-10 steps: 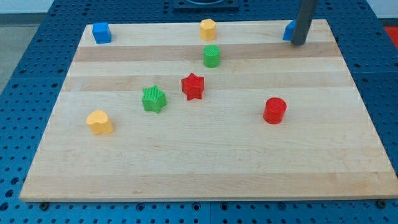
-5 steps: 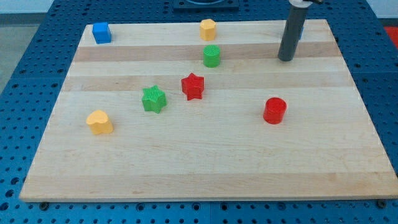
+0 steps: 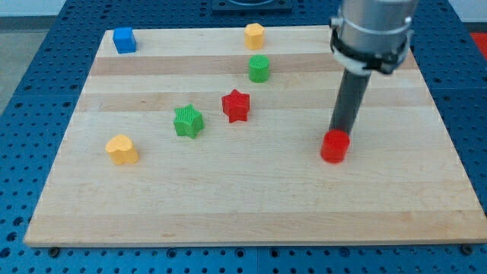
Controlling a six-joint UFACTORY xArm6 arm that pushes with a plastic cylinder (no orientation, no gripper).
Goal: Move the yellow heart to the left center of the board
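The arm ends in a plain dark rod with no jaws to spread or pinch; its tip [image 3: 335, 132] stands at the far edge of the red cylinder block [image 3: 335, 147], touching it or just beside it, on the right half of the pale wooden board [image 3: 251, 205]. That is well apart from the yellow heart-shaped block [image 3: 122, 148], which lies near the board's left edge, a little nearer than centre. To push it to left centre, the tip likely has to cross left. Between them sit the red star block [image 3: 236, 105] and green star block [image 3: 187, 121]; farther off stand the green cylinder block [image 3: 259, 68], a yellow block [image 3: 253, 35] and a blue cube [image 3: 123, 39].
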